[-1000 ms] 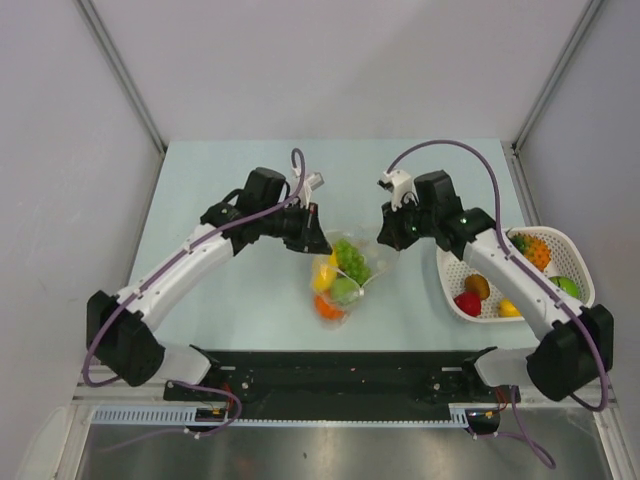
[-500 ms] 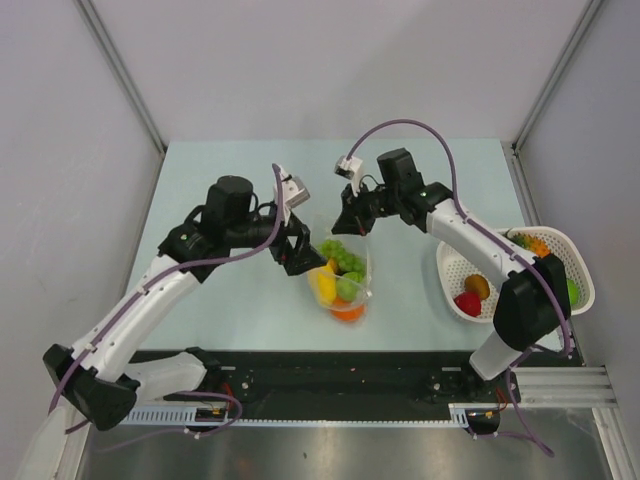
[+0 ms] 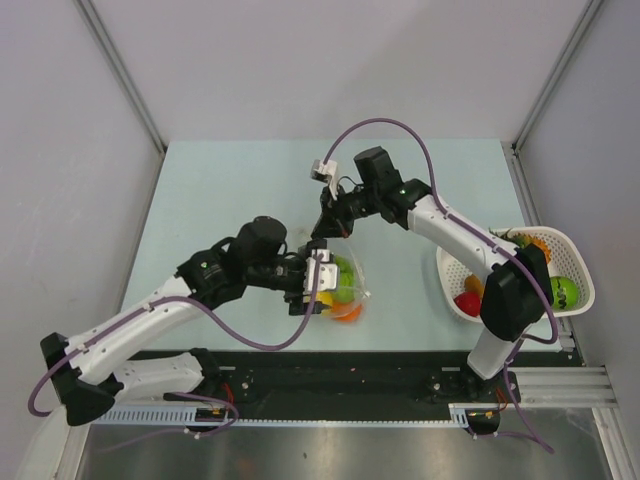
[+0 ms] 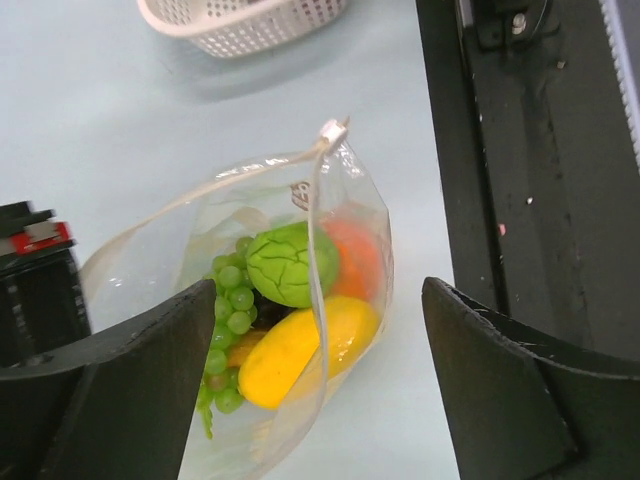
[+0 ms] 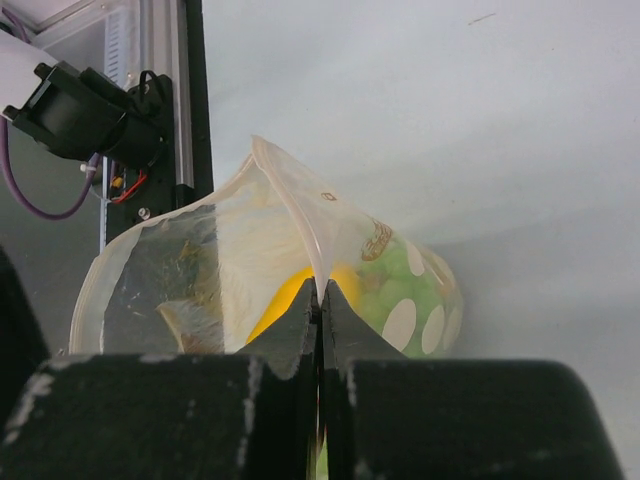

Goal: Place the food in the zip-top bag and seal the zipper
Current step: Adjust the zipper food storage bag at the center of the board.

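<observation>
Overhead, the right gripper's (image 5: 320,297) fingers pinch shut on the zip-top bag's (image 5: 200,270) raised top edge. The left gripper (image 4: 320,290) gapes wide at the bag's 9 o'clock; contact is unclear. The bag sits mid-table (image 3: 230,190), holding grapes (image 4: 228,300) and a mango (image 4: 300,350). A basket (image 3: 451,272) lies at 3 o'clock, with bare room at 12. I cannot tell if the zipper (image 4: 316,230) is sealed.

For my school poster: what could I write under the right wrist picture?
Right gripper pinching an edge of the zip-top bag, yellow and green food inside.
</observation>
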You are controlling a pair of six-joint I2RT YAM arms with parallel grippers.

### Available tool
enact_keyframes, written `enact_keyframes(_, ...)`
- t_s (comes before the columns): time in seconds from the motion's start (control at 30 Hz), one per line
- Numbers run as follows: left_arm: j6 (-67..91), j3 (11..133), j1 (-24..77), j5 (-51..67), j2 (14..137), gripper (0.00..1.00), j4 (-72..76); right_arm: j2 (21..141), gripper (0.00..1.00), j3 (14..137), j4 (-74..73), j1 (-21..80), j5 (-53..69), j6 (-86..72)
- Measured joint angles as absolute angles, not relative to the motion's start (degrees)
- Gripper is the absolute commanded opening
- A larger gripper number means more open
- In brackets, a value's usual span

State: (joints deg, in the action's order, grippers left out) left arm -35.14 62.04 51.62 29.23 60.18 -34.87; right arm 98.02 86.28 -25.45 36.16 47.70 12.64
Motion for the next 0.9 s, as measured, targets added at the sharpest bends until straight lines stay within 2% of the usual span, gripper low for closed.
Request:
enact_keyframes(0.13, -37.6, 60.1, 53.6, 26.1, 61.9, 0.83, -34.4, 98.3, 0.00, 86.6, -25.6, 36.4, 48.1, 12.8)
enact_keyframes(0.27, -38.0, 58.3, 54.2, 23.6, 62.3, 0.74, -33.0, 98.3, 0.00, 86.6, -26.0, 36.4, 48.1, 12.8)
enact_keyframes(0.33, -38.0, 57.9, 54.3, 22.4, 62.3, 0.67, -32.2, 98.3, 0.00, 86.6, -26.2, 36.4, 48.0, 13.0)
enact_keyframes(0.37, -38.0, 57.8, 54.3, 22.0, 62.3, 0.56, -32.2, 98.3, 0.00, 86.6, -26.3, 36.3, 48.0, 13.2)
enact_keyframes(0.43, -38.3, 57.8, 54.3, 21.0, 62.3, 0.42, -32.2, 98.3, 0.04, 86.6, -26.3, 36.1, 47.8, 13.6)
enact_keyframes(0.47, -38.4, 57.8, 54.3, 20.6, 62.3, 0.29, -32.3, 98.3, 0.08, 86.6, -26.4, 36.0, 47.6, 13.8)
enact_keyframes(0.5, -39.1, 57.5, 54.3, 20.1, 62.1, 0.23, -32.3, 98.3, 0.25, 86.6, -26.5, 35.9, 47.4, 13.9)
enact_keyframes(0.57, -39.5, 56.9, 54.3, 19.6, 61.7, 0.10, -32.6, 98.2, 0.49, 86.6, -27.0, 35.5, 47.0, 13.7)
enact_keyframes(0.6, -39.8, 56.6, 54.3, 19.4, 61.6, 0.06, -32.8, 98.1, 0.68, 86.7, -27.6, 35.2, 46.8, 13.8)
enact_keyframes(0.67, -40.1, 56.5, 54.4, 19.4, 61.5, 0.00, -33.2, 98.0, 0.76, 88.0, -30.0, 33.7, 46.4, 14.1)
enact_keyframes(0.77, -40.5, 56.5, 54.4, 19.5, 61.5, 0.00, -33.3, 97.1, 0.84, 91.3, -34.8, 28.9, 46.0, 15.5)
enact_keyframes(0.8, -40.6, 56.6, 54.4, 19.6, 61.5, 0.00, -33.6, 96.3, 0.88, 92.7, -37.1, 26.1, 46.3, 16.3)
enact_keyframes(0.9, -40.6, 57.1, 54.5, 19.9, 62.1, 0.00, -34.2, 91.7, 0.91, 94.6, -45.0, 13.5, 46.6, 21.0)
